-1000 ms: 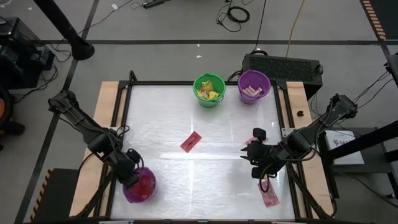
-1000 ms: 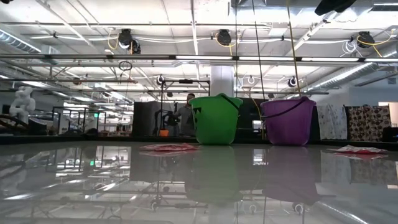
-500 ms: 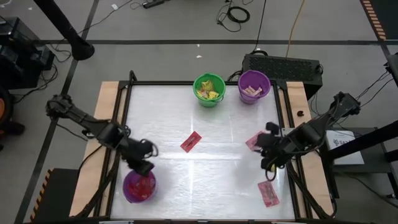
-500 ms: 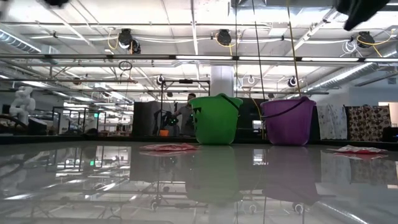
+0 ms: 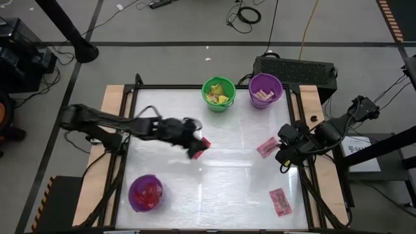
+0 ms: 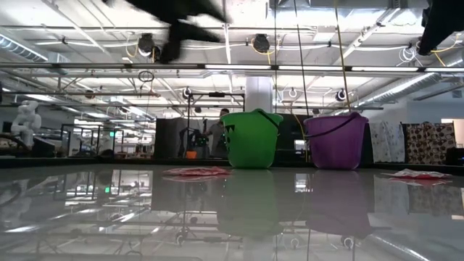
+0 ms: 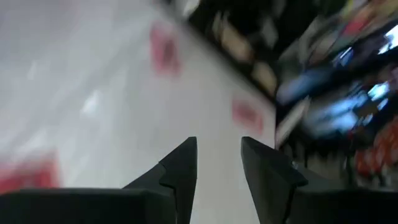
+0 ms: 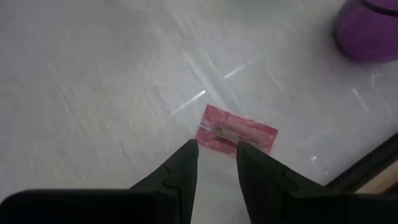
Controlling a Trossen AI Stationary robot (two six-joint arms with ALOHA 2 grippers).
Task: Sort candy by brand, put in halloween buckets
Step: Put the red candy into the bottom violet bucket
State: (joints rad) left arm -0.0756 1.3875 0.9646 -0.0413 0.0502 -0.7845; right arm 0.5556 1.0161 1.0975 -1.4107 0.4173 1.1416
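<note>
A red candy packet (image 5: 204, 143) lies flat at the table's middle. My left gripper (image 5: 194, 149) hangs just left of it, open (image 7: 217, 155), nothing between its fingers. A pink packet (image 5: 266, 147) lies at the right. My right gripper (image 5: 283, 153) hovers over its right side, open (image 8: 216, 149), the packet (image 8: 236, 133) showing just past its fingertips. Another pink packet (image 5: 279, 201) lies near the front right. The green bucket (image 5: 218, 93) holds yellow candy, the far purple bucket (image 5: 265, 90) tan pieces, and the near-left purple bucket (image 5: 145, 193) red ones.
The table has a glossy white top inside a black frame (image 5: 195, 86) with wooden side strips (image 5: 112, 104). A black box (image 5: 296, 68) sits beyond the far right corner. Bare table stretches between the packets and along the front middle.
My left gripper has swung fast from above the near-left purple bucket toward the table's middle and now hangs by the red packet. My right gripper has drawn back toward the table's right edge and turned at the wrist, uncovering the pink packet beside it. No candy has moved.
</note>
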